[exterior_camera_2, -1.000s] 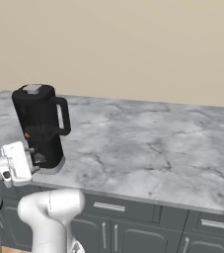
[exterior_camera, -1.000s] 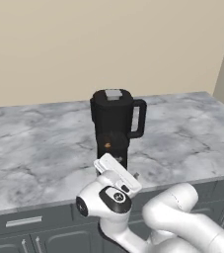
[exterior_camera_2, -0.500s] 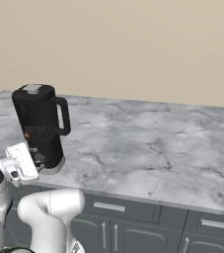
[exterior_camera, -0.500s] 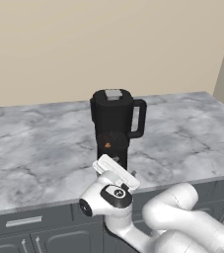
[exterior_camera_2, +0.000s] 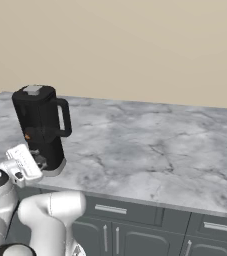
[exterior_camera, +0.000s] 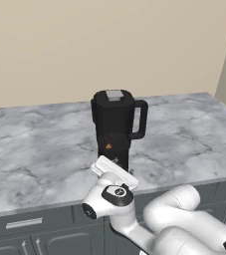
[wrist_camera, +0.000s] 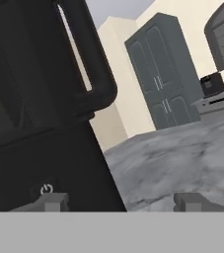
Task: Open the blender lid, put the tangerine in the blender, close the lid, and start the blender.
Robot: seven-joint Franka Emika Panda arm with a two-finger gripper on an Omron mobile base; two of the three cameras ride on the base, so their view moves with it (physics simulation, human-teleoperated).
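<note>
- In the hand view the gripper (wrist_camera: 118, 201) has its two finger tips standing well apart with bare marble between them; nothing is pinched. The left tip (wrist_camera: 52, 201) sits right against the blender's base, though actual contact can't be made out.
- On that base, just above the left tip, is a small grey power symbol (wrist_camera: 46, 189); no readable lettering anywhere.
- The blender (exterior_camera: 115, 125) stands upright on the marble worktop (exterior_camera: 40, 149), close to its front edge, side handle (exterior_camera: 140, 119) pointing right in the left base view.
- The blender lid (exterior_camera: 114, 94) sits flat on the jar, grey cap at its centre.
- An orange spot (exterior_camera: 108, 146) shows inside the bottom of the blender's jar; whether that is the tangerine is unclear.
- The jar is dark, so its contents can be seen only faintly.
- The gripper hangs low at the worktop's front edge, right before the base.
</note>
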